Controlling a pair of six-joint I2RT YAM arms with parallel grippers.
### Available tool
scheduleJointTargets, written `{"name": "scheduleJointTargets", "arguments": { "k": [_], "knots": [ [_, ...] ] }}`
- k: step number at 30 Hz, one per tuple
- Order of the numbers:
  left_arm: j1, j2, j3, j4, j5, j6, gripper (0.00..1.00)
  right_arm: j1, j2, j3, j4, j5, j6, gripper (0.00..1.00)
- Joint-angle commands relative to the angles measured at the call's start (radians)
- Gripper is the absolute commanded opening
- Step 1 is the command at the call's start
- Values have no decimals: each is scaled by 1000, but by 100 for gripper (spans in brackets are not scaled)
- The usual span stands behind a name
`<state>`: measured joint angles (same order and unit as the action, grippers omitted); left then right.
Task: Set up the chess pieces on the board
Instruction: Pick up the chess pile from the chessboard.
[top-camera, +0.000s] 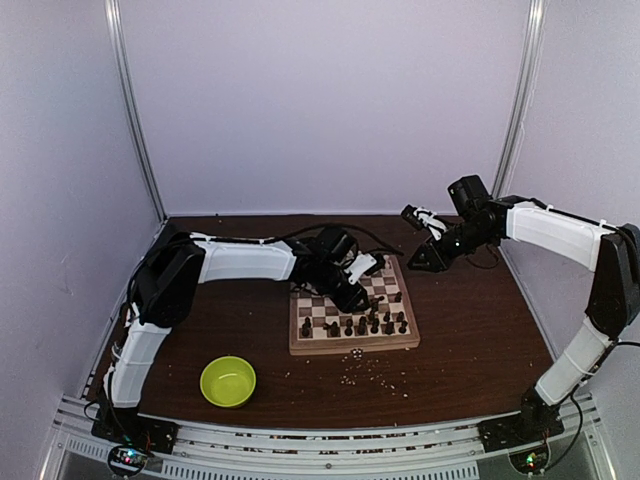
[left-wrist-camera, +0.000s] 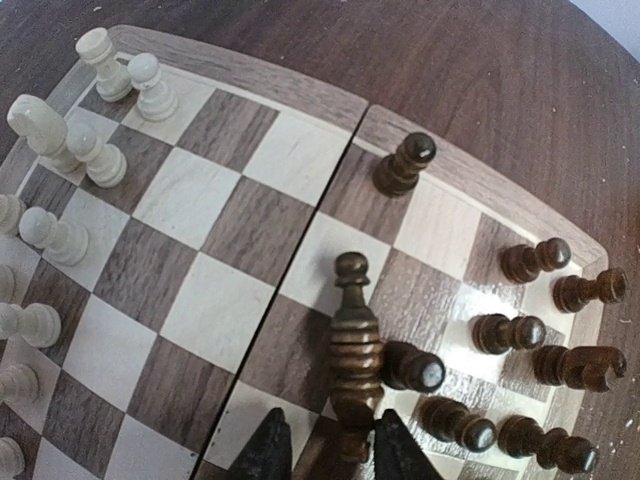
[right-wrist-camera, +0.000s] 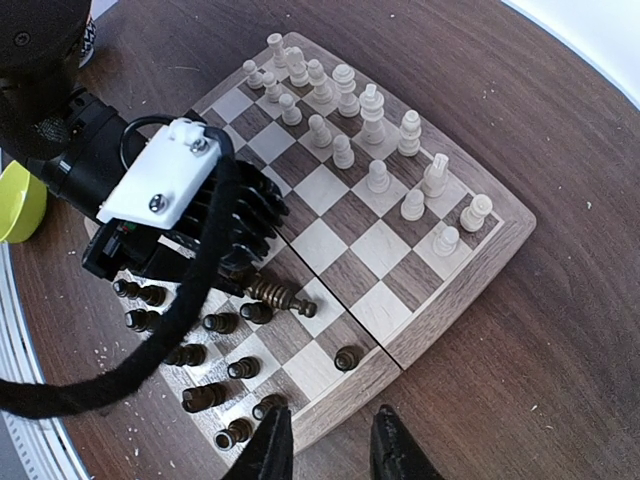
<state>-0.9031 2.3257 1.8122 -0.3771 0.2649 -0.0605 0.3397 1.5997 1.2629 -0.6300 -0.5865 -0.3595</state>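
Observation:
The board (top-camera: 350, 345) lies mid-table, with pale chess pieces (right-wrist-camera: 370, 110) on its far half and dark chess pieces (left-wrist-camera: 540, 340) standing on the near half. My left gripper (left-wrist-camera: 332, 450) is low over the dark side. Its jaws stand around the base of a tall ribbed dark piece (left-wrist-camera: 355, 350) that lies tipped over. The right finger touches it, and a gap shows at the left finger. One dark pawn (left-wrist-camera: 405, 163) stands alone by the rim. My right gripper (right-wrist-camera: 325, 445) hovers open and empty over the table beside the board's edge (right-wrist-camera: 440, 300).
A lime-green bowl (top-camera: 228, 381) sits on the table at the near left of the board. Pale crumbs (top-camera: 365, 372) are scattered in front of the board. The left arm's black cable (right-wrist-camera: 150, 350) hangs over the dark pieces.

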Motion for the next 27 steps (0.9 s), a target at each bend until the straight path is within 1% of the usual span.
{"name": "scheduleJointTargets", "arguments": {
  "k": [1,6,11,22,27],
  "knots": [
    [-3,27,18,-48,-45,46,32,-10,7,-10,13,-15,1,29],
    [-7,0,-28,-39,-38,86,36,-10,10,-8,12,-18,0,29],
    [-23,-15,-49,-16,-88,136,34,-10,12,-6,12,-19,2,29],
    [-23,-10,-52,-2,-91,158,13,-11,14,-7,13,-19,5,28],
    [-22,-47,-94,22,-115,159,5,-11,20,-1,11,-30,8,28]
  ]
}}
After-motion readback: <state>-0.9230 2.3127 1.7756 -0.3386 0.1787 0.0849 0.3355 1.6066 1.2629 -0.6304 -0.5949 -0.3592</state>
